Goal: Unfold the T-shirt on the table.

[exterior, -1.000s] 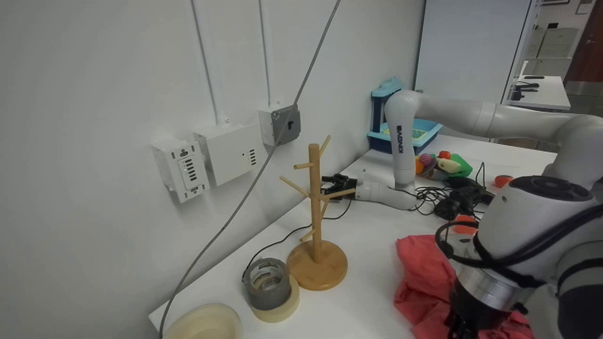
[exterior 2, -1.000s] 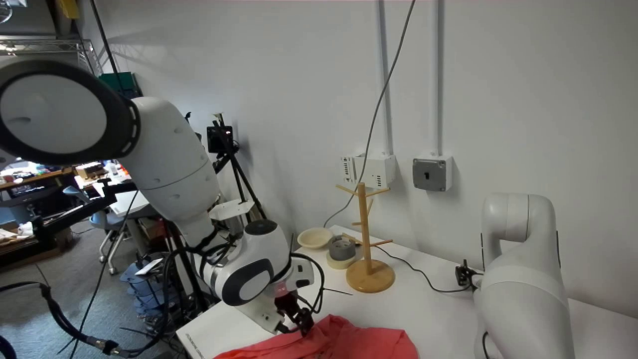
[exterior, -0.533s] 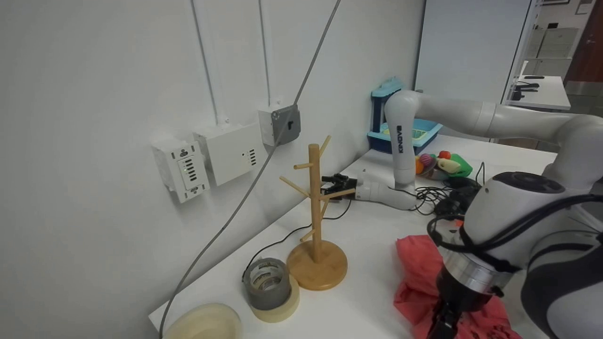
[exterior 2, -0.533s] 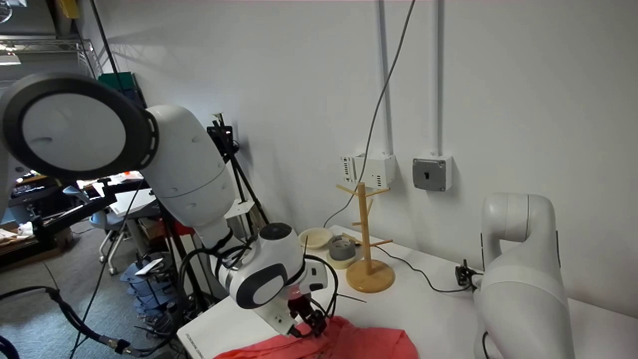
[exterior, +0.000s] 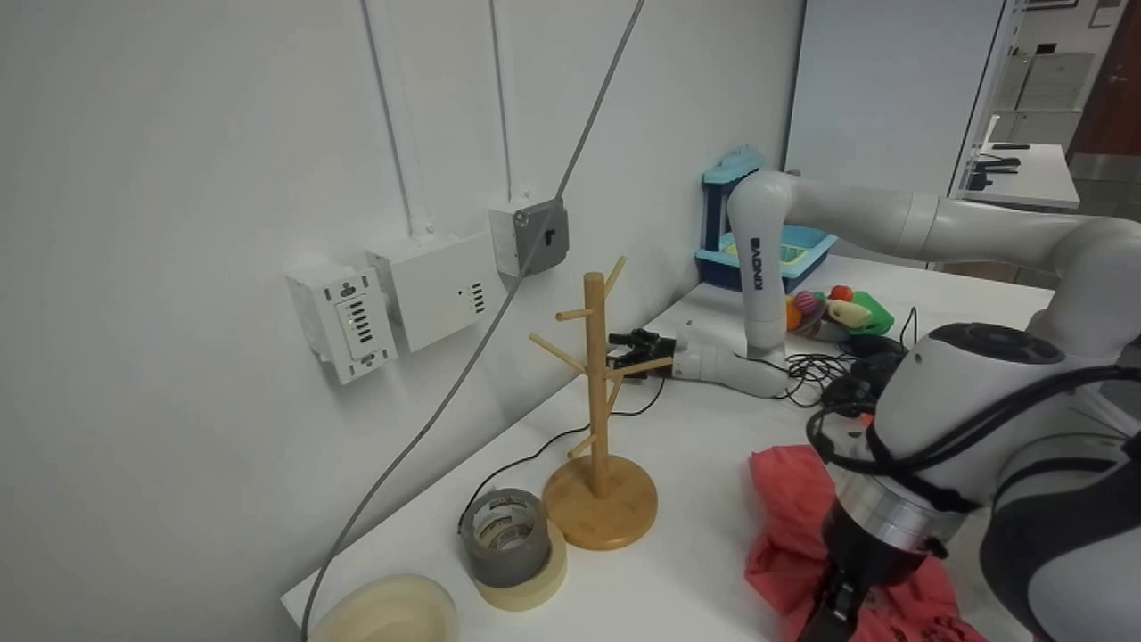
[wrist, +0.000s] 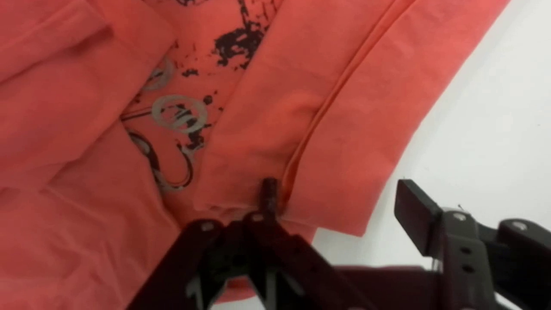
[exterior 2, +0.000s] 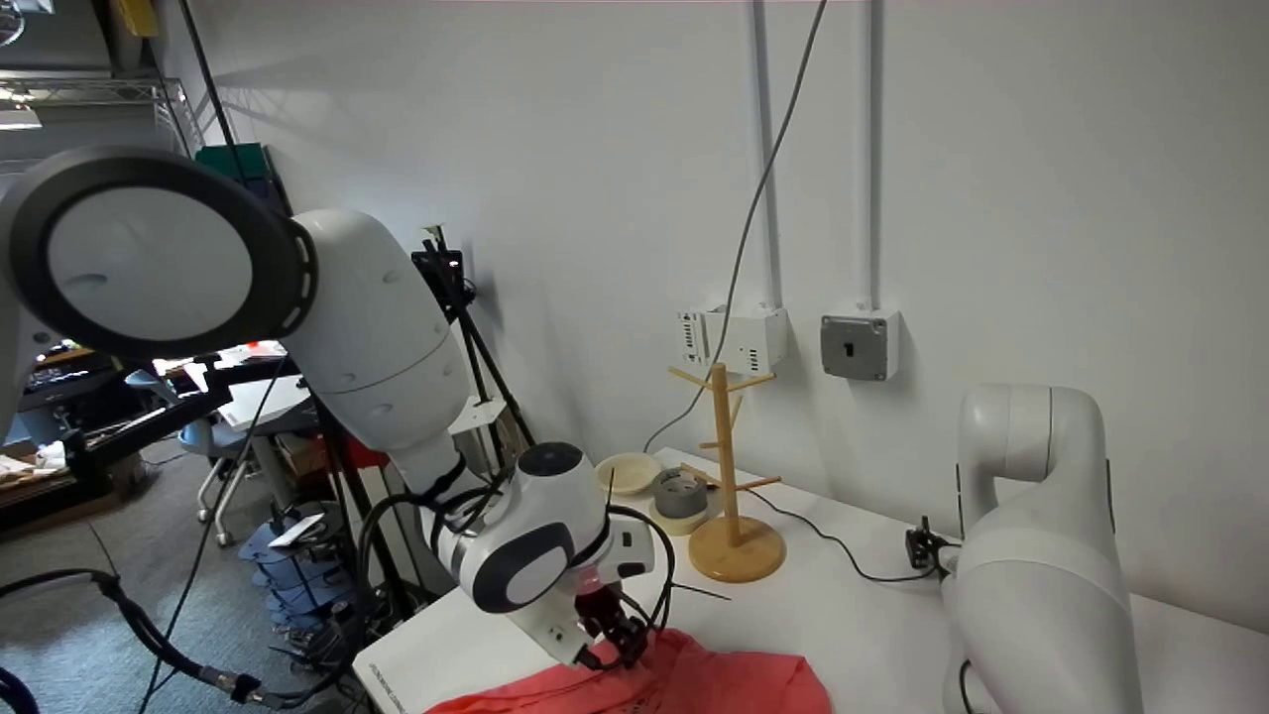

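Coral T-shirt [wrist: 344, 142] partly behind gripper [wrist: 338, 196]

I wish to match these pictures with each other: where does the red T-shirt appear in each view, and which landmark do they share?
In an exterior view: the T-shirt is at lower right, partly hidden.
In an exterior view: the T-shirt is at the bottom edge, near the middle.
Wrist view: the T-shirt covers the left and centre.
Shared landmark: the white table under it.
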